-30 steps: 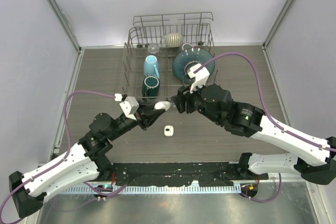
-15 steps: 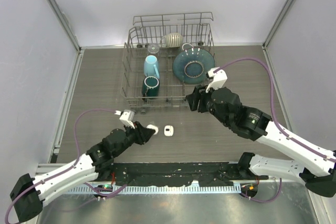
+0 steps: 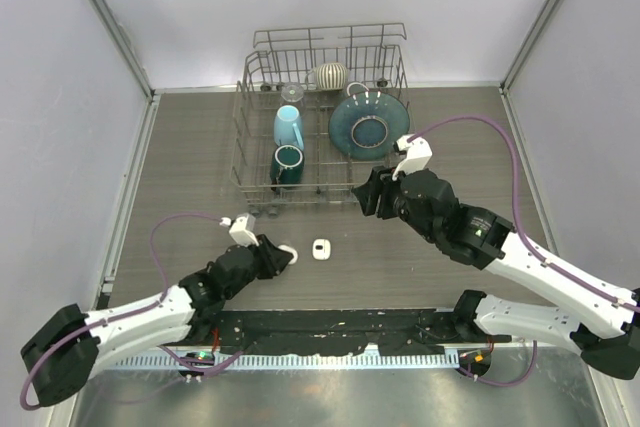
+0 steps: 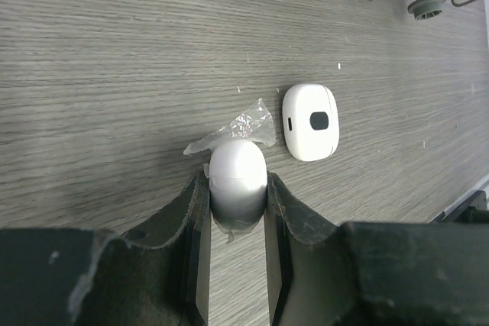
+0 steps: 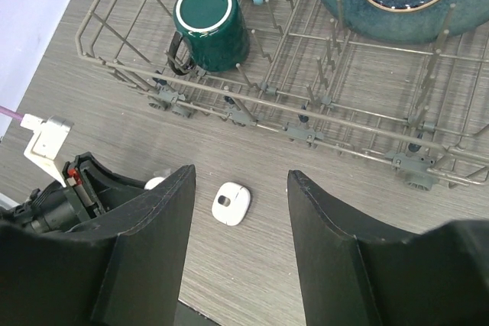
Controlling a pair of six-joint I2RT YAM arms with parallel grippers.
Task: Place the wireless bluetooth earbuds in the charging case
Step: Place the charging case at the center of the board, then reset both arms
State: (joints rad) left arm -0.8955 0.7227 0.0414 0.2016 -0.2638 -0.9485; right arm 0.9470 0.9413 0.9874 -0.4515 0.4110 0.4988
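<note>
No earbuds show in any view. My left gripper (image 3: 283,253) is shut on a closed white pebble-like charging case (image 4: 238,177), held low over the wooden table (image 3: 190,167); a scrap of clear film (image 4: 246,124) sticks out past its tip. A second closed white case (image 3: 321,249) with a dark oval mark lies flat on the table just right of it, and shows in the left wrist view (image 4: 310,121) and the right wrist view (image 5: 231,203). My right gripper (image 3: 362,192) is open and empty, above the table near the rack's front edge (image 5: 241,177).
A wire dish rack (image 3: 262,185) stands at the back centre. It holds a dark green mug (image 3: 286,163), a light blue cup (image 3: 288,127), a teal plate (image 3: 366,125) and a striped bowl (image 3: 328,75). Its front rail runs across the right wrist view (image 5: 306,131).
The two grippers, close together at the held case a second ago, have parted. My left gripper drew back toward the near edge with the case. My right gripper moved right and down.
</note>
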